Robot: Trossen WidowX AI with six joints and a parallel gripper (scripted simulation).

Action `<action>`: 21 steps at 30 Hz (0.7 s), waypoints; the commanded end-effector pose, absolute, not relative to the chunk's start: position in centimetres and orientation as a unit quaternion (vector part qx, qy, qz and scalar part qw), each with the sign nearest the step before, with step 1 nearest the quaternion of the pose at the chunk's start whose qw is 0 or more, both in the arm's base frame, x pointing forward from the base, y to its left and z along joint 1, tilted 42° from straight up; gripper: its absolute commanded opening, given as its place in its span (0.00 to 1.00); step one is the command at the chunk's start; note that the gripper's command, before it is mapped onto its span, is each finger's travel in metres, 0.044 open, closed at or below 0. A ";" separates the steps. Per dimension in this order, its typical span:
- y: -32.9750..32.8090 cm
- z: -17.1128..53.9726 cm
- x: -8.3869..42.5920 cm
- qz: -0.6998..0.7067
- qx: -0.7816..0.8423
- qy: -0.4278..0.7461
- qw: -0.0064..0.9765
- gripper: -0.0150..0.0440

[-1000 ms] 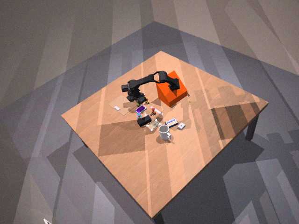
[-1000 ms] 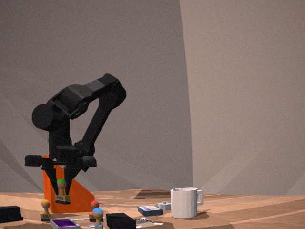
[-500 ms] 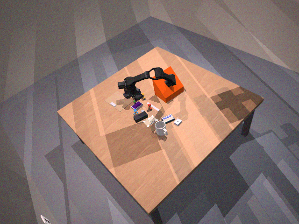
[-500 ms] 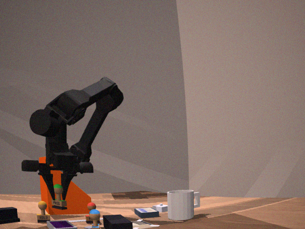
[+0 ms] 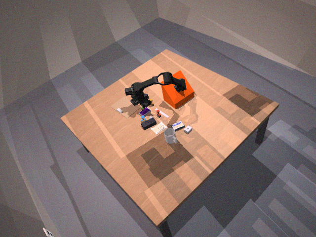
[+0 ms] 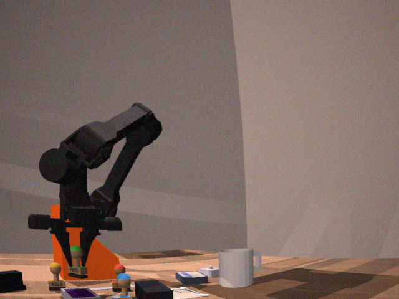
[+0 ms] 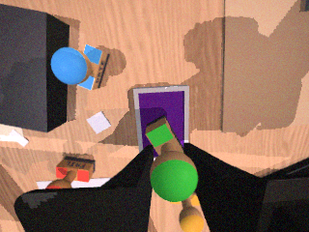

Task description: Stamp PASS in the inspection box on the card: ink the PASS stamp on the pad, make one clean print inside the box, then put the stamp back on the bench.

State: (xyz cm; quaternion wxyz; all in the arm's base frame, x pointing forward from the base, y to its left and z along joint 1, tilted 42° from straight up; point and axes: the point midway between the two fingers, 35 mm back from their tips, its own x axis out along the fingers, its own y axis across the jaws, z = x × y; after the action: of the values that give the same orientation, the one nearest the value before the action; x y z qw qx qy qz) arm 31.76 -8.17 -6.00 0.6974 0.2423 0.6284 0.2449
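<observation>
1. While three stamps, one yellow [image 5: 151,101] [image 6: 55,273] [image 7: 191,219], one red [image 5: 158,112] [image 6: 119,268] [image 7: 74,171] and one blue [image 5: 143,117] [image 6: 123,281] [image 7: 69,65], stand on the surface [image 5: 217,114] [image 6: 290,265] [image 7: 121,29], the two fingers [image 5: 145,104] [image 6: 85,251] grip a fourth, the green-topped PASS stamp [image 5: 142,108] [image 6: 76,257] [image 7: 174,179].
2. That stamp is raised, overlapping the one purple ink pad [image 5: 144,111] [image 6: 80,293] [image 7: 174,103] in the wrist view.
3. One card [image 5: 158,128] [image 6: 186,292] lies between one black block [image 5: 148,123] [image 6: 153,289] [image 7: 24,68] and one mug [image 5: 169,136] [image 6: 235,268]; its box is too small to read.

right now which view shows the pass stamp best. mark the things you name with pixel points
The exterior view: the PASS stamp [image 5: 142,108] [image 6: 77,262] [image 7: 173,176] shows its knob and lettering there. Wrist shows the green knob and top, no lettering; top view shows only a speck of green.
</observation>
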 end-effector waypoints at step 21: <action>-6.9 -7.4 31.7 0.246 0.246 0.629 0.695 0.25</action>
State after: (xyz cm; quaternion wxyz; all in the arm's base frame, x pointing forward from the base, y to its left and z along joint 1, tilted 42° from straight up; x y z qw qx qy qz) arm 31.86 -7.25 -7.04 0.6980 0.2419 0.6278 0.2452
